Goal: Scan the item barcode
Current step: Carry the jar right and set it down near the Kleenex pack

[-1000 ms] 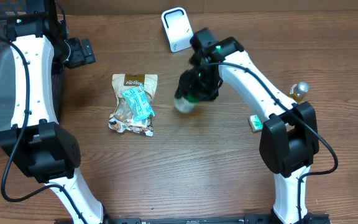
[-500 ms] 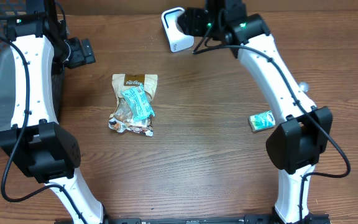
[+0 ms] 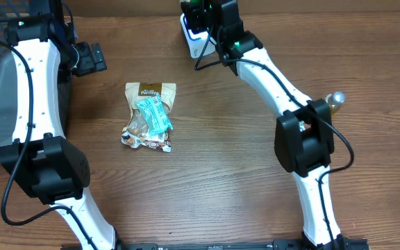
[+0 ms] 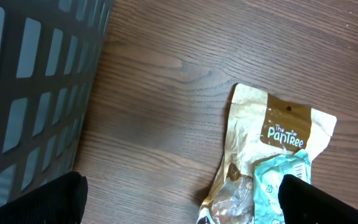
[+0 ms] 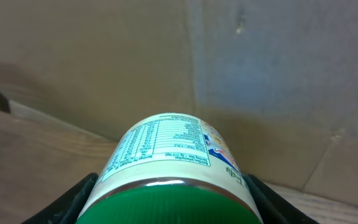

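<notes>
Green-lidded can is clamped in the right gripper at top centre of the overhead view, just above the white scanner, long axis pointing away from the wrist, while the left gripper hangs spread wide at upper left.

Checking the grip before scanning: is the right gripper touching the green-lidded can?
Touching. The right wrist view shows the right gripper closed on the green-lidded can, with its fingers pressed against both sides of the can.
</notes>
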